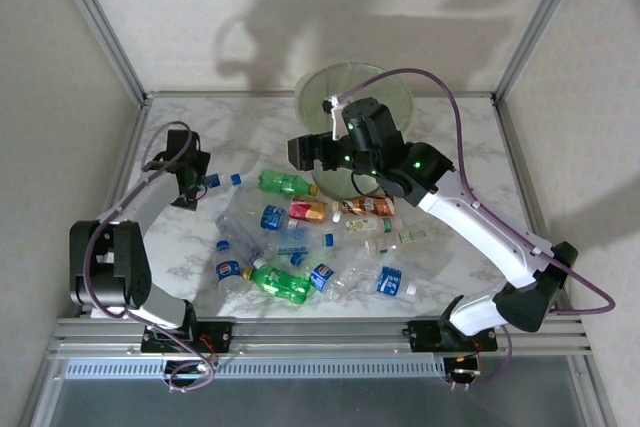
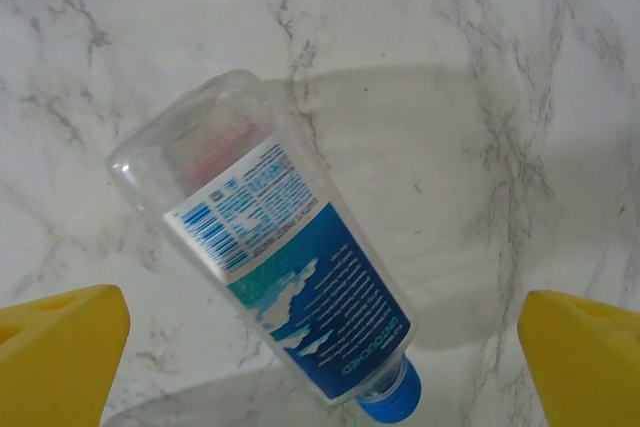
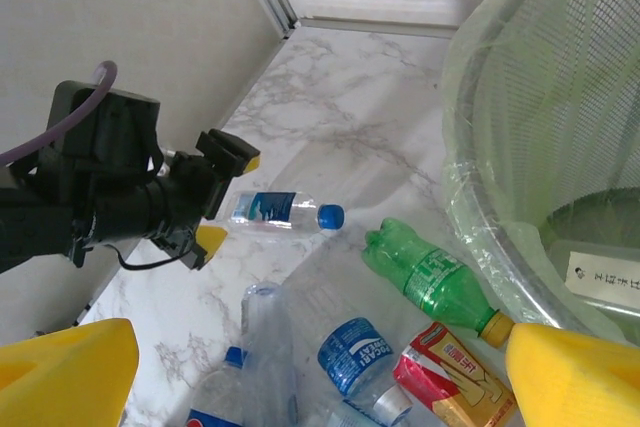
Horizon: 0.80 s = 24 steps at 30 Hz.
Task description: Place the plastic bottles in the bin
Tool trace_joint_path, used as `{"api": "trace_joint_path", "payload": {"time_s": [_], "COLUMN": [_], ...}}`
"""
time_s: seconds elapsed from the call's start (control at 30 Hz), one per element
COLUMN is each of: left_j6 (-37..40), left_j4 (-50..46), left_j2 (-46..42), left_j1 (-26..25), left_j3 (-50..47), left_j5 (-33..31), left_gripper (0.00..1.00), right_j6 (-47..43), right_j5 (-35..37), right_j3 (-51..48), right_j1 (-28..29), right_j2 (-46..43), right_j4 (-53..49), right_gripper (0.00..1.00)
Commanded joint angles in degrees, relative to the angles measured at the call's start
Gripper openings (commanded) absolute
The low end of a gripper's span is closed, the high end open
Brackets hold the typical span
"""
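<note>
Left claw (image 2: 322, 352) gapes over a blue-labelled bottle (image 2: 290, 257), print legible; right claw (image 3: 320, 375), open too, points left, the meshed bin (image 3: 560, 97) off to its side.

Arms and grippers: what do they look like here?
The left arm and right arm have white links, black joints and looping purple cables. Green lights glow on the right arm. Both grippers' pads are yellow.
</note>
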Motion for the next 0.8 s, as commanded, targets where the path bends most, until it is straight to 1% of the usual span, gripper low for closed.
{"api": "trace_joint_path", "payload": {"time_s": [0.0, 0.23, 0.47, 0.67, 0.77], "left_j6": [-2.50, -4.49, -4.56, -1.45, 0.13], "left_j4": [-1.04, -0.40, -0.57, -3.72, -4.20], "left_j2": [2.74, 8.97, 13.50, 16.97, 17.67], "left_j1": [0.65, 0.68, 1.62, 1.62, 1.66], "left_j3": [2.40, 3.30, 5.21, 8.87, 9.43], "left_j5": [0.22, 4.09, 3.38, 2.18, 1.91], "left_gripper": [1.00, 1.00, 0.99, 0.90, 0.83], "right_j6": [-1.39, -2.07, -1.21, -0.59, -0.33], "right_j5": [1.83, 3.90, 4.79, 6.74, 7.41], "right_j3": [-0.56, -0.66, -0.73, -1.29, -1.11], "right_j1": [0.54, 0.62, 0.70, 0.64, 0.68], "right_j2": [-0.63, -0.44, -0.34, -0.89, -0.81], "right_j4": [1.95, 2.55, 2.39, 2.04, 2.01], "right_gripper": [0.96, 0.97, 0.97, 0.93, 0.91]}}
